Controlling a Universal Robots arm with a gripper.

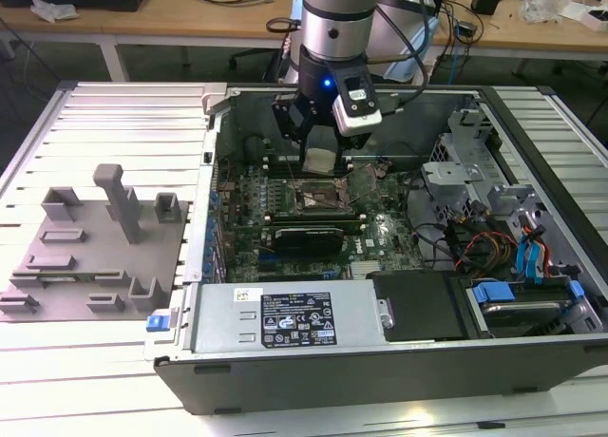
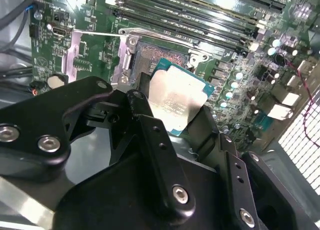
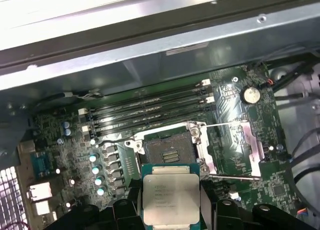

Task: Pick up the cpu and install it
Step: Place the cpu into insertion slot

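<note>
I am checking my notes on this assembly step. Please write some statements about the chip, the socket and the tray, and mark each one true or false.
1. The jaws hold the chip by two opposite edges. True.
2. The chip is seated in the socket. False: the socket is open and empty, and the chip hangs above it.
3. The grey tray lies outside the computer case, at the exterior view's left. True.
4. The computer case is closed by a cover. False: it is open, with the green board exposed.

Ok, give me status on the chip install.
Gripper shut on the cpu. It hangs above the open socket, not seated. Nothing in the way.
</note>
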